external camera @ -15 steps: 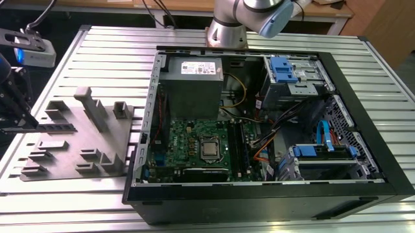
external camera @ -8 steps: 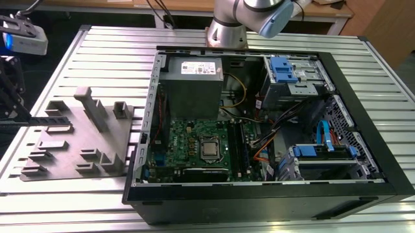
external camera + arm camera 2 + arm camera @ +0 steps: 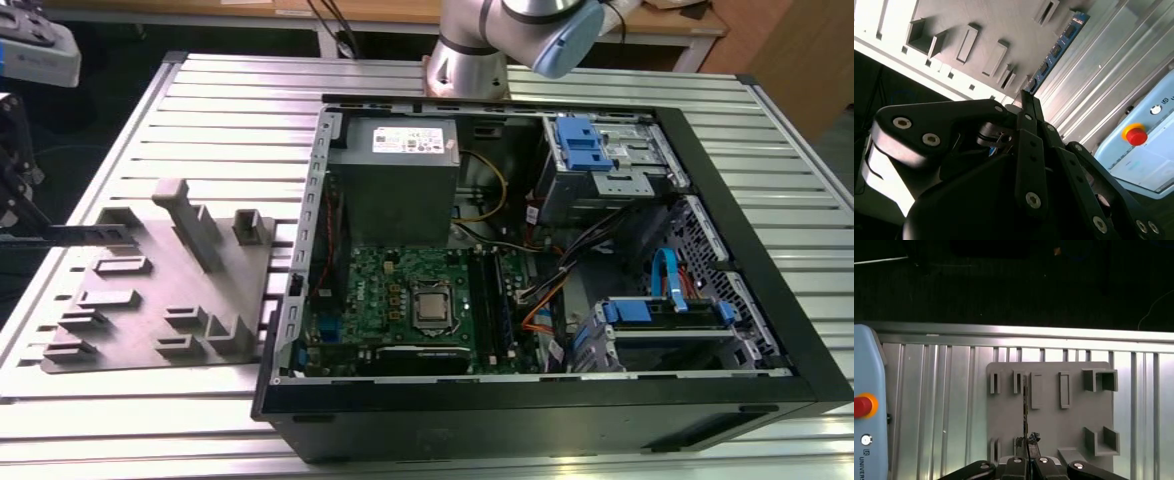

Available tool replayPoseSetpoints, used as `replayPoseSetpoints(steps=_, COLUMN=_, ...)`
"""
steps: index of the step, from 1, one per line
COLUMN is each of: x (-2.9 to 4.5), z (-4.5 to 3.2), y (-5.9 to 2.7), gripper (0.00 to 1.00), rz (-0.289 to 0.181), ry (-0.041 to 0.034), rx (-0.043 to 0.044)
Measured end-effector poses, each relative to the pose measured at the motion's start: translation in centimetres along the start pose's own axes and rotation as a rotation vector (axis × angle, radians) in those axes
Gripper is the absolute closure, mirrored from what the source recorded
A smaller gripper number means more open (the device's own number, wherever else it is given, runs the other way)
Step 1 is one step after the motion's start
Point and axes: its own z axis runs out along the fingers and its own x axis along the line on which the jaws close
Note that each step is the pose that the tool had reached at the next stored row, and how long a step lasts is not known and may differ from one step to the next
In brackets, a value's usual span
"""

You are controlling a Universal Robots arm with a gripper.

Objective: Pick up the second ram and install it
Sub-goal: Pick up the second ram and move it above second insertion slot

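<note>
— Ribbed metal slats make up the bench (image 3: 160,90) in the exterior view, with an open computer case (image 3: 534,410) lying on it. Where is the memory stick (image 3: 87,233)?

— At that view's far left, a thin dark strip lying level. It crosses the far corner of the grey block (image 3: 174,290), well apart from the case and its green board (image 3: 387,300).

— Does it touch the block?

— That cannot be told from there. The arm (image 3: 467,50) stands behind the case.

— And the second wrist view?

— The jaws are clenched on one end of the stick (image 3: 1056,50). Its blue length runs out from them along the line where the block (image 3: 999,20) meets the slats. A pale blue box (image 3: 1154,165) with a red button (image 3: 1135,135) lies off to one side.

— The first wrist view?

— The stick (image 3: 1025,405) shows edge-on, a dark line running out from the clamped jaws across the block (image 3: 1049,420), between two of its slots. The red button (image 3: 861,405) sits near.
</note>
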Motion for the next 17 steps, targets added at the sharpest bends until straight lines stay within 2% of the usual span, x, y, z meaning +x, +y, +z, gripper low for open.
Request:
replayPoseSetpoints(steps=8, x=-0.03, z=-2.08, y=0.1, gripper=0.92, rz=0.0, ry=-0.0001, rx=0.0008)
replayPoseSetpoints(steps=17, x=-0.08, z=-4.96, y=0.24, gripper=0.92, rz=0.0, ry=-0.0019, rx=0.0019)
